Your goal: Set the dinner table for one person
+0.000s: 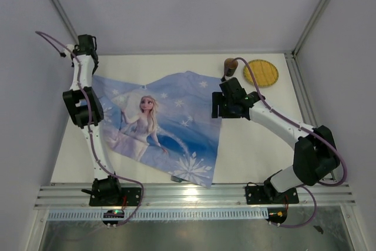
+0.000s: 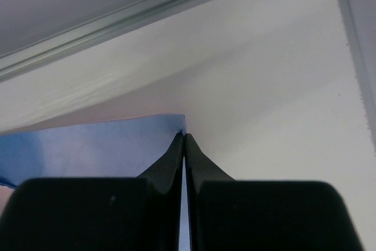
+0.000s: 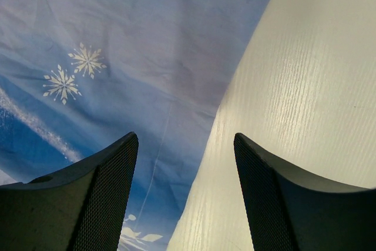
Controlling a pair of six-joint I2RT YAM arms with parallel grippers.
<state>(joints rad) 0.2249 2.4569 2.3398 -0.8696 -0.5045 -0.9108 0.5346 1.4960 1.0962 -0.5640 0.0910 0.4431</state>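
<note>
The white bench [image 1: 252, 145] ran from the arm bases out towards 12 o'clock. The blue printed cloth [image 1: 164, 127] lay skewed over its left and middle, with its long axis roughly from 10 o'clock to 4 o'clock and its near corner close to the front rail. The coming move, as I judged it, turned on the cloth's right-hand edge. That edge lay straight beneath the right tool [image 3: 185, 139], whose fingers stood apart with nothing between them: cloth under the left finger, bare bench under the right. In the wrist view the edge ran away towards 1 o'clock, so the right arm was much the nearer to it. At the cloth's left side, about 9 to 10 o'clock, the left tool [image 2: 185, 139] was pinched together on a corner of the cloth. Farthest off, at 1 o'clock, a round yellow mat [image 1: 261, 72] and a brown wooden item [image 1: 230, 66] sat near each other on bare bench, just beyond the right tool.
</note>
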